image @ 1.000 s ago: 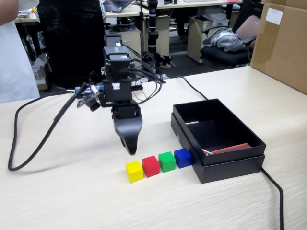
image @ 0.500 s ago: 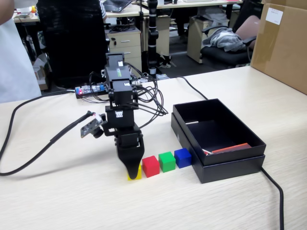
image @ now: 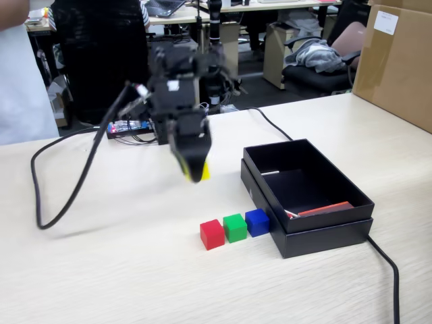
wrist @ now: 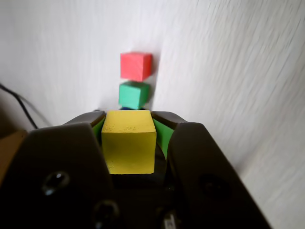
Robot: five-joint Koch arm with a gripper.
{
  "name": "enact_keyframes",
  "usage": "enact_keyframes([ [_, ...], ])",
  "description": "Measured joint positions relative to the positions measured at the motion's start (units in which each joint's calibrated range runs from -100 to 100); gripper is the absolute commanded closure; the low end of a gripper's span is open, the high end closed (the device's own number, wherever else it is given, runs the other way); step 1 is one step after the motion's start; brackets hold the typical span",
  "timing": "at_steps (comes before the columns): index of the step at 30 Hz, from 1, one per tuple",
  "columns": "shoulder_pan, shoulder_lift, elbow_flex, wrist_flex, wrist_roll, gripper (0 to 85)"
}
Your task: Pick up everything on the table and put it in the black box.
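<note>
Wrist view: small glossy yellow cube (wrist: 128,148) clamped between the two jaws of the black gripper (wrist: 128,125), green pads pressing on both sides. Fixed view: same gripper (image: 194,169) raised well above the pale beige wood-grain worktop (image: 101,270), yellow cube (image: 204,171) visible as a sliver at the tip. Blurred arm outline, suggesting motion.

Step in hand, as judged: carry of the first cube toward the shallow matte black cardboard box (image: 317,233). Next move calls for travel to the right in the fixed view, over the near rim of the box, then release above the bare floor inside.

Remaining on the worktop, in a row: small glossy red cube (image: 211,234), green cube (image: 235,227), blue cube (image: 257,222), the blue one just beside the box wall.

Hidden or unclear: blue cube nearly covered by the gripped cube in the wrist view; thin red and white items inside the box, not identifiable; box out of frame in the wrist view.
</note>
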Motion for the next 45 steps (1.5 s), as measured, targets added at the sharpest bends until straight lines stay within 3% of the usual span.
enact_keyframes([
  [7, 11.18, 2.85, 1.73, -1.39, 6.30, 81.9],
  [13, 14.90, 20.45, 10.41, -1.32, 9.38, 81.9],
  [18, 15.92, 33.40, 16.07, -1.39, 10.11, 81.3],
  [19, 16.17, 38.83, 18.53, -1.32, 10.31, 72.3],
  [22, 16.31, 41.55, 18.99, -1.32, 10.74, 63.8],
  [24, 16.31, 42.98, 19.17, -1.39, 11.18, 58.7],
  [28, 16.31, 41.29, 19.17, -1.86, 12.16, 57.7],
  [32, 14.80, 27.31, 14.79, -2.86, 12.99, 57.5],
  [33, 14.07, 22.01, 13.24, -3.02, 12.94, 52.3],
  [37, 9.04, 8.03, 8.76, -3.17, 10.16, 43.9],
  [41, 3.66, 7.25, 8.31, -3.33, 6.15, 42.0],
  [45, 0.20, 12.30, 9.13, -3.33, 4.40, 40.3],
])
